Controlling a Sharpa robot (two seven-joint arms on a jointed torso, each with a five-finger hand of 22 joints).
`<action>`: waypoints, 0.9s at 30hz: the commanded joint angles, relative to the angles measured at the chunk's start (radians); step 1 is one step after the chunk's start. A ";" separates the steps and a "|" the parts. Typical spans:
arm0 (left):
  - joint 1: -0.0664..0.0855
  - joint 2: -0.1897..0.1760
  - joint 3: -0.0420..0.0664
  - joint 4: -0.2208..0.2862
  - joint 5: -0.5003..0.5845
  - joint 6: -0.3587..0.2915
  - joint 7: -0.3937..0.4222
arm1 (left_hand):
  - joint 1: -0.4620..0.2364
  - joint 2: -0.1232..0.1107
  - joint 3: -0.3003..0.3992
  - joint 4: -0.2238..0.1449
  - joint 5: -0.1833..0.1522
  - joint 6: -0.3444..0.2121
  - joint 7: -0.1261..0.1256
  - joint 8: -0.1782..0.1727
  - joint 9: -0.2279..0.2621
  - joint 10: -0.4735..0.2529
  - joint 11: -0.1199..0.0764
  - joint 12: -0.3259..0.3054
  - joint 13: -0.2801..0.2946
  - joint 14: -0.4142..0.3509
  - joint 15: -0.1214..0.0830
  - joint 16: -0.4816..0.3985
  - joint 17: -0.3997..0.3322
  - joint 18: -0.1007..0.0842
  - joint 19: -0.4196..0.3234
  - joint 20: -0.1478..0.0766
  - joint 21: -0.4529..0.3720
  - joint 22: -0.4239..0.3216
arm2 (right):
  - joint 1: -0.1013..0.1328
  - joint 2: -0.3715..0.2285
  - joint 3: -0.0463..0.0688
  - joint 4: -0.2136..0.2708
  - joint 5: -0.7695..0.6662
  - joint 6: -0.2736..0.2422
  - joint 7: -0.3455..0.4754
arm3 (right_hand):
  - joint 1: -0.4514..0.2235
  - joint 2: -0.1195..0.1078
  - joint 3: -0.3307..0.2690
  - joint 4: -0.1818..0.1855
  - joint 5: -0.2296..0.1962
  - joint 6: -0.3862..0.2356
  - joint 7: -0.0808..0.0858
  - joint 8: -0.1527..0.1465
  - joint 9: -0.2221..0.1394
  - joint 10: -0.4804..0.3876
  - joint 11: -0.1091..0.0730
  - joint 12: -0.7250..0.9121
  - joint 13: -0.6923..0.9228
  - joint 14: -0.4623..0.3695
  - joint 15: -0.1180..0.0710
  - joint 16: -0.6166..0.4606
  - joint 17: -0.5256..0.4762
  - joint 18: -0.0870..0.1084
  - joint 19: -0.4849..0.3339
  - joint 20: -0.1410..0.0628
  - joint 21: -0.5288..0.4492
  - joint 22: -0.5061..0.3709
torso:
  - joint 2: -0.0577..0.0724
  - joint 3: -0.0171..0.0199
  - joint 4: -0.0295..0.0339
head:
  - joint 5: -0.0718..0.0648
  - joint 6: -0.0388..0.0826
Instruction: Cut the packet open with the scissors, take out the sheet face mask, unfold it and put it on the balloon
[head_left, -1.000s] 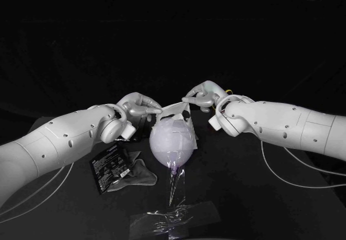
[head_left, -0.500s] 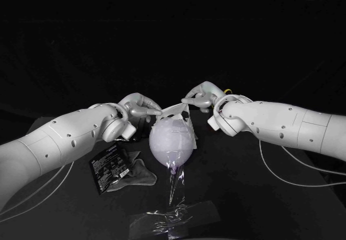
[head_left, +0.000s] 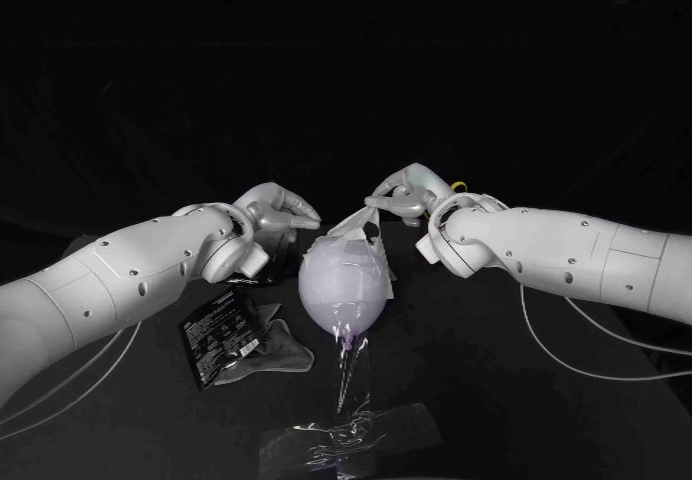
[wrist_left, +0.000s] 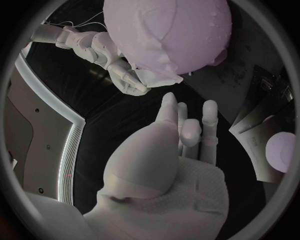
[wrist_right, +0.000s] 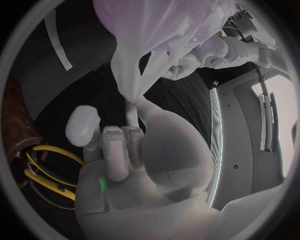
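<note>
A pale lavender balloon (head_left: 346, 292) is held by a strip of clear tape at the table's middle. The white sheet mask (head_left: 355, 224) lies draped over the balloon's top (wrist_left: 178, 35). My right hand (head_left: 402, 195) pinches the mask's upper corner (wrist_right: 132, 97) just above and behind the balloon, pulling it taut. My left hand (head_left: 277, 210) hovers a little to the left of the balloon's top, its fingers (wrist_left: 187, 122) stretched out and holding nothing. The black packet (head_left: 219, 336) lies flat at the front left.
A crumpled grey piece (head_left: 278, 345) lies beside the packet. The clear strip from the balloon's knot is taped to the table near the front edge. The yellow-handled scissors (wrist_right: 37, 172) lie behind my right hand.
My left hand has come away from the mask's edge and drawn back a little to the left. My right hand keeps its pinch on the corner.
</note>
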 joint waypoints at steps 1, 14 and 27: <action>0.019 -0.020 0.004 0.040 -0.008 0.003 0.004 | 0.001 0.126 0.007 0.000 -0.003 -0.007 -0.001 0.005 0.001 -0.004 -0.006 0.003 0.001 0.002 -0.001 0.006 -0.003 0.015 0.003 -0.006 0.007 0.002 | 0.000 -0.018 0.001 0.033 0.004 -0.076 0.062 | 0.005 -0.006 0.006 0.001 0.007 0.001 -0.008 0.052 0.124 0.103 -0.007 0.003 0.263 0.104 -0.010 0.003 0.263 0.015 0.007 0.000 0.002 0.123 | -0.004 0.0002 0.0006 | 0.004 0.003; 0.070 -0.097 0.005 0.156 0.009 0.028 -0.043 | 0.000 0.125 0.008 0.002 -0.003 -0.008 -0.001 0.006 0.004 -0.004 -0.006 0.005 0.001 -0.008 -0.001 0.006 -0.018 0.015 0.003 -0.007 0.008 0.002 | 0.001 -0.078 0.003 0.139 0.010 -0.110 0.094 | 0.005 -0.007 0.007 0.000 0.007 0.000 -0.008 0.053 0.125 0.103 -0.007 0.003 0.263 0.104 -0.010 0.003 0.263 0.014 0.009 0.000 0.005 0.124 | -0.019 0.0025 0.0042 | 0.006 0.008; 0.045 -0.025 -0.013 0.061 0.027 0.040 -0.070 | -0.109 0.010 -0.132 0.113 -0.004 -0.156 0.054 -0.134 -0.066 -0.074 0.072 -0.154 -0.092 -0.318 0.069 -0.088 -0.407 0.006 -0.042 0.017 -0.083 -0.048 | 0.002 -0.076 0.003 0.165 0.011 -0.108 0.095 | 0.005 -0.008 0.007 0.000 0.007 0.000 -0.009 0.054 0.126 0.103 -0.007 0.003 0.263 0.104 -0.010 0.003 0.263 0.014 0.008 0.000 0.002 0.123 | -0.013 0.0018 0.0019 | 0.012 0.004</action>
